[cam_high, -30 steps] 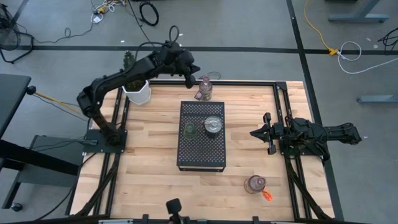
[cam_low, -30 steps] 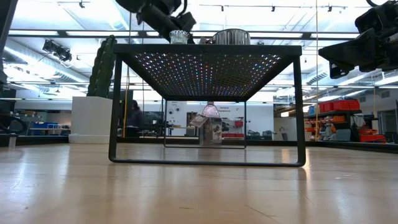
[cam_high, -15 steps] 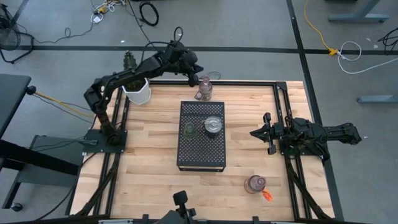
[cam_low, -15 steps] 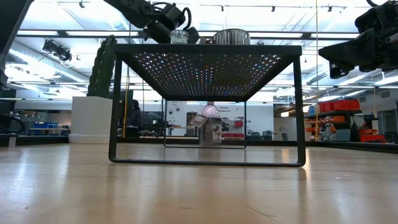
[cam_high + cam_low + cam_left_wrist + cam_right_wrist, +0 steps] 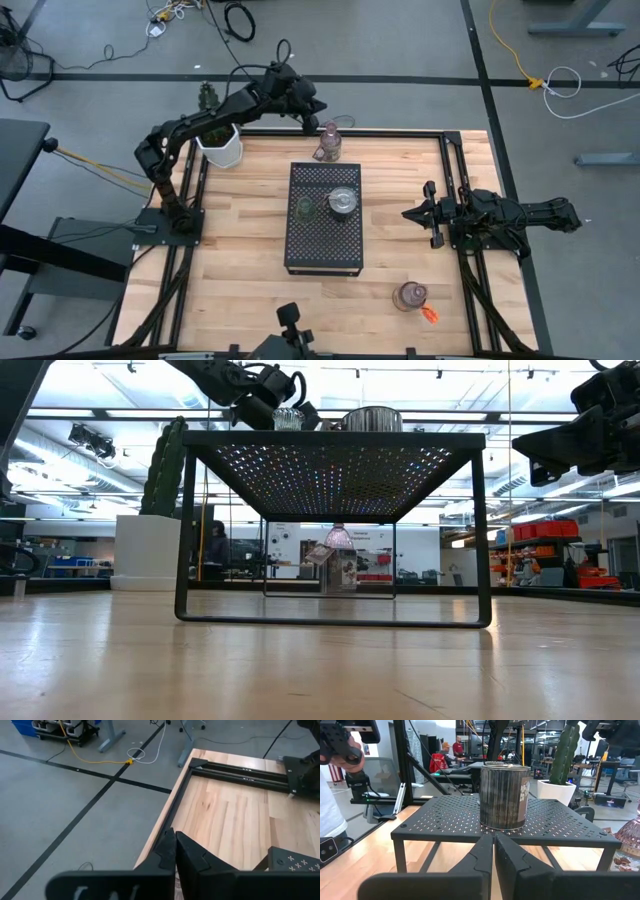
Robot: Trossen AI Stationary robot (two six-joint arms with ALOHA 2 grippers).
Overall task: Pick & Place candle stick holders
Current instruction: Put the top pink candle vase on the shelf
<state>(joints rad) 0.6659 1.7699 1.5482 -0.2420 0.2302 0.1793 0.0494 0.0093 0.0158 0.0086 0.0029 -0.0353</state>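
We see the left gripper (image 5: 312,118), fingers pressed together and empty, has swung up-frame beside the pink holder (image 5: 329,146). Not yet grasped. Right gripper (image 5: 420,214) waits clenched at frame right.

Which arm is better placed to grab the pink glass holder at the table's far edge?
Left. The left gripper hovers beside the pink glass candle holder, while the right gripper waits at the table's right side.

I see two matte black arms, each built of chunky jointed segments with a black cable looped along the left arm (image 5: 190,135). The left gripper (image 5: 175,847) and right gripper (image 5: 493,851) each show two angular, dark fingers with stepped inner edges, rising from a broad black wrist bar.
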